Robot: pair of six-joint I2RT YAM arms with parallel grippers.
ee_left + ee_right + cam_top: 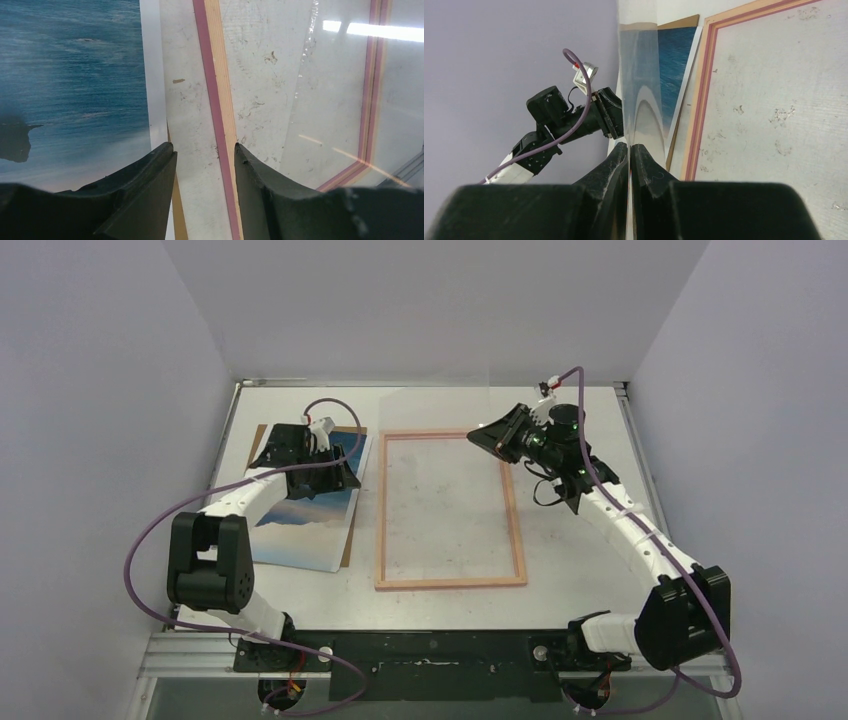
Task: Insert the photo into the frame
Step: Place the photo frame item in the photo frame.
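The left gripper point(202, 150), jaws parted and empty, hangs by the edge of the photo point(300, 515) — flat on a brown board point(349, 540), left of the frame point(450, 582). The right gripper point(630, 146) pinches a clear sheet point(639, 75) — jaws nearly closed.

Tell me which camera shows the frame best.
Top external: the frame lies flat with all four rails visible. Left wrist shows only parts of three rails and a corner; right wrist shows just one corner's rails.
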